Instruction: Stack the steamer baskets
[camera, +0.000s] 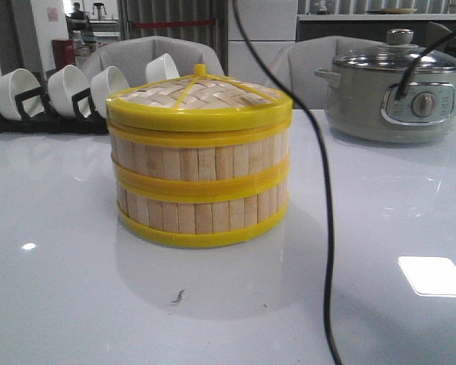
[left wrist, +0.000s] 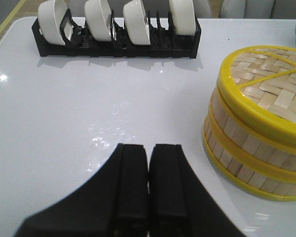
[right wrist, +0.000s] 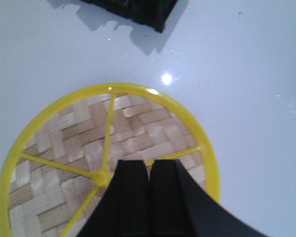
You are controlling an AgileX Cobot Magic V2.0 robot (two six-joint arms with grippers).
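Left gripper [left wrist: 148,163] pressed together, its 2 black fingers [left wrist: 133,182] meeting along a thin seam, holding nothing, hovering over bare white table [left wrist: 64,108] just beside the stack. Right gripper [right wrist: 148,175] likewise pressed together and empty, poised above the woven lid [right wrist: 69,148], close to its yellow centre knob [right wrist: 102,177]; whether touching the lid, cannot tell.

Below and beside them, the 2 steamer baskets [camera: 200,190] stacked 1 on the other, upright, near the middle of the table: pale wood slats banded by yellow rims, the lid seated flat on top, yellow spokes running from knob to rim.

Far left, a black rack [camera: 30,114] holding 4 white bowls [camera: 68,87] on edge. Far right, a grey-green electric pot [camera: 395,84] with glass lid and a dial on its front panel. A black cable [camera: 323,190] hanging down across the front view, right of the stack. Grey chair backs [camera: 137,57] beyond the far edge of the table.
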